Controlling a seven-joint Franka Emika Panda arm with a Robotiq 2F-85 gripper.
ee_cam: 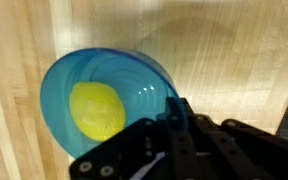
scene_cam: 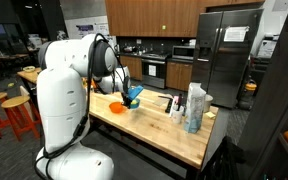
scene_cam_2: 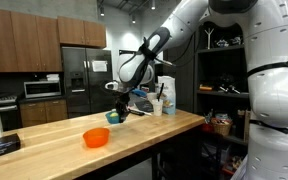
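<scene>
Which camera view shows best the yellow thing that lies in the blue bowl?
The wrist view: it looks down into the blue bowl, so the yellow thing shows whole. In both exterior views the bowl shows, small and from the side; the yellow thing is only a small spot inside.
</scene>
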